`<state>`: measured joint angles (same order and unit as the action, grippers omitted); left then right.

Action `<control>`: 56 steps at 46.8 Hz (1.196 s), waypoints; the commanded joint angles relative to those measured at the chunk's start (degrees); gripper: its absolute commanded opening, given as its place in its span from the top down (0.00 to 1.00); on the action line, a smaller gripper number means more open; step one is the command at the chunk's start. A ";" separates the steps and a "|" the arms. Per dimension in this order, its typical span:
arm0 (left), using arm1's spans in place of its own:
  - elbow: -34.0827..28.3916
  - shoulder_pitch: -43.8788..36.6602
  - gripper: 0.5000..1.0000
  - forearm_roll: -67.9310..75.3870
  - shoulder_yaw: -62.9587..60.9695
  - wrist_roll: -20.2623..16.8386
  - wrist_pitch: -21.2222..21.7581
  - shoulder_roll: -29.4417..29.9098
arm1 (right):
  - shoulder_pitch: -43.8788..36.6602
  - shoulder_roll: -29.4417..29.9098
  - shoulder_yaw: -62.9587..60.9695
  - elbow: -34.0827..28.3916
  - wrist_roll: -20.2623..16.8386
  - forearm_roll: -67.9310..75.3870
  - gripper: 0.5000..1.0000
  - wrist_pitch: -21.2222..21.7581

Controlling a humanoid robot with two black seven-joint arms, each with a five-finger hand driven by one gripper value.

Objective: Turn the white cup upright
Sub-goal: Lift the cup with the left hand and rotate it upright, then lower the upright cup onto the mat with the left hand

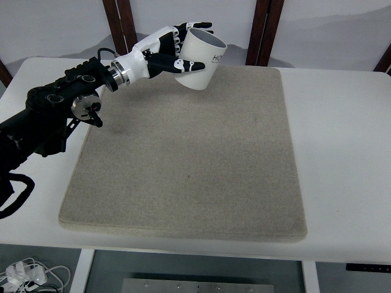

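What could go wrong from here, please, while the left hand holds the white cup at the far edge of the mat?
The white cup is tilted in the left hand, base well above the grey mat; released now, it might tip over instead of settling upright. It also sits near the mat's far edge, so it could land half off the mat and rock or roll on the table.

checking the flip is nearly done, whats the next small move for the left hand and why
Probably lower the white cup onto the mat and level it. The left hand has its fingers wrapped around the cup, which is mouth-up but tilted, apparently raised at the mat's far edge, so it isn't standing yet.
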<state>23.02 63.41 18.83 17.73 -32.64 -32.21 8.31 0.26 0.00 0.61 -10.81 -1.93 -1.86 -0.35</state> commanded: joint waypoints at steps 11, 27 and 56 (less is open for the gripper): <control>-0.16 -5.14 0.99 -0.11 6.61 -2.36 -0.05 -0.75 | 0.00 0.00 0.00 0.00 0.00 0.01 0.10 0.00; -0.34 -8.39 0.99 -0.11 6.96 -2.36 0.04 -1.10 | 0.00 0.00 0.00 0.00 0.00 -0.07 0.10 0.00; -4.47 -11.21 0.84 0.68 7.93 -2.36 1.98 -1.54 | 0.00 0.00 0.00 0.00 0.00 0.02 0.10 0.00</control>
<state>18.70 52.21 19.49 25.97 -35.00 -30.85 6.80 0.26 0.00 0.62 -10.81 -1.94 -1.87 -0.35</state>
